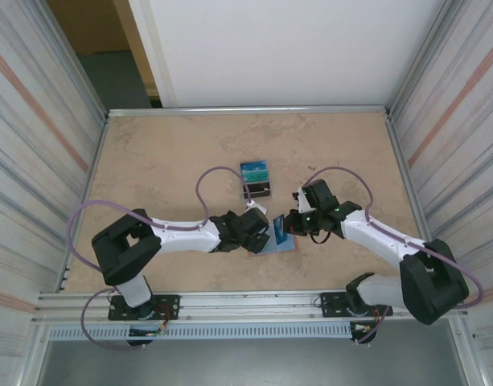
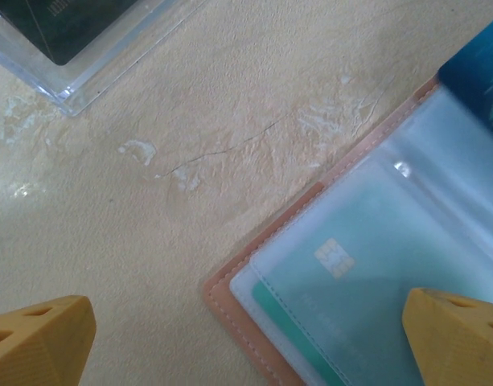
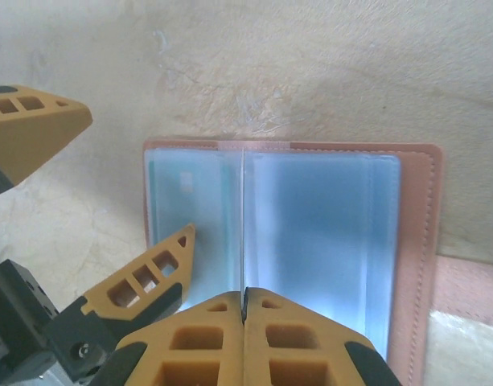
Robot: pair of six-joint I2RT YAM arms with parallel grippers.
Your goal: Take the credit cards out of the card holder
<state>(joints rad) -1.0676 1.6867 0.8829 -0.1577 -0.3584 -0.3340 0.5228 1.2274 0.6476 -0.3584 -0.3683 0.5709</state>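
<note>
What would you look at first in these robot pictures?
Two robot arms meet over an open pink card holder lying near the middle of the table. The right fingers are pinched shut on a blue card, held on edge over the holder. The left fingers spread wide open beside it, near a teal card tucked under clear plastic.

Right gripper [image 3: 244, 301] pinches a thin edge-on card [image 3: 243, 217] over card holder [image 3: 419, 241].
</note>
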